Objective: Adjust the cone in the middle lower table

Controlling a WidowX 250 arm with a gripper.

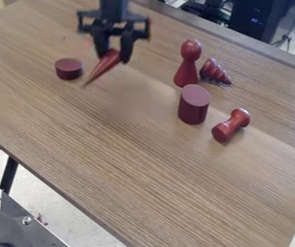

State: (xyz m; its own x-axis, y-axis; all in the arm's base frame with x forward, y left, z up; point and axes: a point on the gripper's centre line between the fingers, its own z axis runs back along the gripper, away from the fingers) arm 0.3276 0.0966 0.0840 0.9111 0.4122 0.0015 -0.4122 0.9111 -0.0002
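Gripped red cone (pixel 103 66) in black gripper (pixel 113 58), upper left of frame, slanted tip-down toward lower left, near short cylinder (pixel 69 69), well apart from tall cylinder (pixel 194 105).

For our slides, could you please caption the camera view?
Black pincer holds a red cone, tip slanting down, over a wooden table.

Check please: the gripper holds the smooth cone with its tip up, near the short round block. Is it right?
Only "up" is wrong: the camera view shows the smooth cone slanting tip down, held by the gripper near the short round block.
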